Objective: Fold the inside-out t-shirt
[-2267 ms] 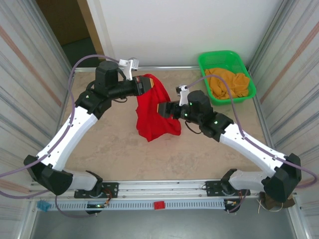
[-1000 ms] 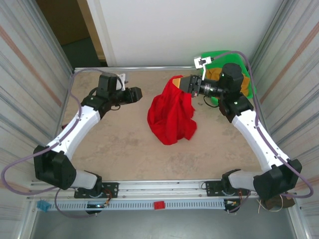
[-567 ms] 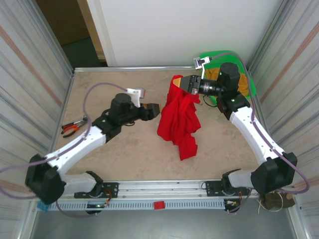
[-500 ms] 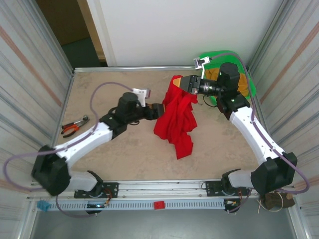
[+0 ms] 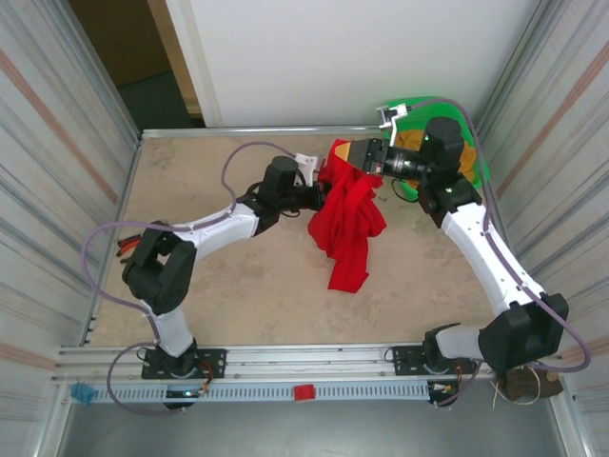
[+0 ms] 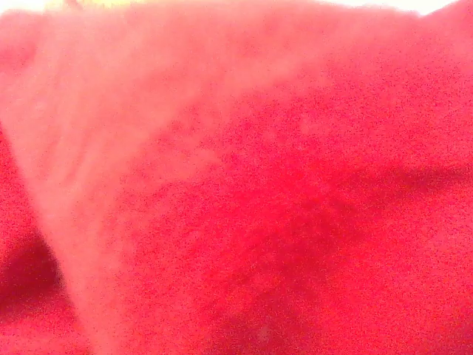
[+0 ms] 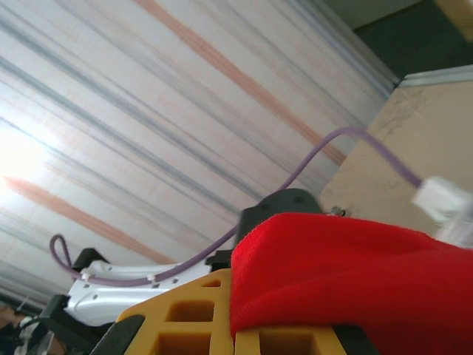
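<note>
- At the bottom of the top view, bare table [image 5: 228,295] is seen ahead of the two arm bases.
- Right of the frame's centre, the t-shirt [image 5: 350,224] is hung as a crumpled red bundle. Its lower tip is drooped toward the table, and contact there cannot be told.
- At the bundle's left edge, the left gripper [image 5: 319,197] is buried in the cloth. It is clenched, and a fold is judged to be pinched, since red fabric [image 6: 281,222] is seen hard against its wrist camera.
- At the bundle's top, the right gripper [image 5: 344,152] is clamped on the shirt's upper edge. In its wrist view, red cloth [image 7: 355,274] is draped over the yellow fingers [image 7: 185,318].
- In the upper right corner, a green basket [image 5: 411,105] is partly hidden behind the right arm.
- If several layers are pinched by the left gripper, the shirt may be stretched out twisted rather than flat.
- If the arms are drawn apart too sharply, a shallow grip may be lost and the bundle dropped.
</note>
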### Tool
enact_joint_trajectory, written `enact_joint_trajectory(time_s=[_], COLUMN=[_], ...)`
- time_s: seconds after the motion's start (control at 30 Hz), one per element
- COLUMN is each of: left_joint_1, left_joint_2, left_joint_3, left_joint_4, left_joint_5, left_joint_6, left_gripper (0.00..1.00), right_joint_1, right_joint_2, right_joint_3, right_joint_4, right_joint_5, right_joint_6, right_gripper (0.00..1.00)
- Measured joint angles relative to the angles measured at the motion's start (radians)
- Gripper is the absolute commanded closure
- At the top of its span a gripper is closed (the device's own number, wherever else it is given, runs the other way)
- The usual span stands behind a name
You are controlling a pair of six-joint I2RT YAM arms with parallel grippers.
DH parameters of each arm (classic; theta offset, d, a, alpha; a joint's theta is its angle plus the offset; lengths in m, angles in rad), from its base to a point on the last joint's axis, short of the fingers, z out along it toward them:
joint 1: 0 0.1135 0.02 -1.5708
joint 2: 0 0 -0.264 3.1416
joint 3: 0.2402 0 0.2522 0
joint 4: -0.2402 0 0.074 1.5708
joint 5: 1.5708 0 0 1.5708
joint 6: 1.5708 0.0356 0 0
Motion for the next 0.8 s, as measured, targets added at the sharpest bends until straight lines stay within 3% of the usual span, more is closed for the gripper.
enact_joint_trajectory(time_s=[0.17, 0.33, 0.7, 0.73, 0.77, 0.8], left_joint_1=[0.090, 0.161, 0.210, 0.215, 0.219, 0.221], left_joint_2=[-0.193, -0.376, -0.436, -0.436, -0.434, -0.431], left_joint_3=[-0.126, -0.147, -0.120, -0.120, -0.118, -0.115], left_joint_4=[-0.013, -0.011, 0.049, 0.073, 0.094, 0.111], left_joint_5=[0.023, 0.056, 0.221, 0.236, 0.248, 0.257], left_joint_6=[-0.019, -0.042, -0.170, -0.195, -0.220, -0.246], left_gripper=[1.00, 1.00, 1.00, 1.00, 1.00, 1.00], right_joint_1=[-0.083, -0.113, -0.127, -0.130, -0.131, -0.132], right_joint_2=[-0.034, -0.034, 0.010, 0.027, 0.047, 0.073], right_joint_3=[-0.051, -0.106, -0.116, -0.109, -0.096, -0.074], right_joint_4=[0.015, 0.023, -0.068, -0.087, -0.109, -0.143], right_joint_5=[-0.003, -0.002, 0.108, 0.125, 0.143, 0.164], right_joint_6=[0.003, 0.002, -0.063, -0.070, -0.080, -0.087], right_gripper=[1.00, 1.00, 1.00, 0.91, 0.73, 0.63])
